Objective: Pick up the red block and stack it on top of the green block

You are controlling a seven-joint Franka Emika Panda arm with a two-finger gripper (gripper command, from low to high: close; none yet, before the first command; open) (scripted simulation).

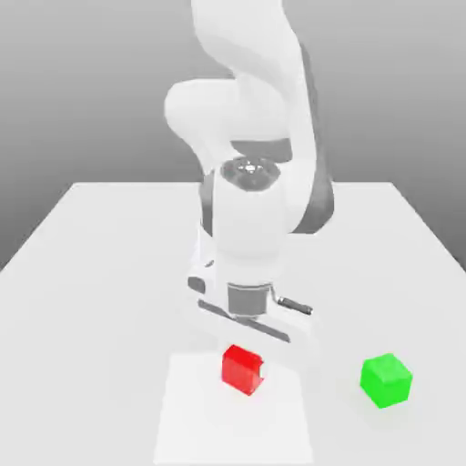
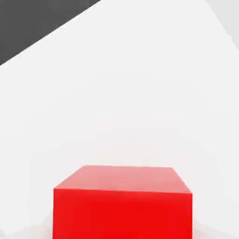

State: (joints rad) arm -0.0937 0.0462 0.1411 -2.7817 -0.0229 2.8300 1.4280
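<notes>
While claw (image 1: pixel 244 350) hovers above red block (image 1: pixel 242 369), grip state unclear; green block (image 1: pixel 386 379) well apart; no writing.

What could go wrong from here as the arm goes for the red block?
1. The red block sits turned at an angle to the table edge; if the fingers close misaligned with its faces, it may twist or slip out.
2. The green block stands apart, toward the exterior view's right, near the table's front edge; a sloppy placement could knock it off.
</notes>
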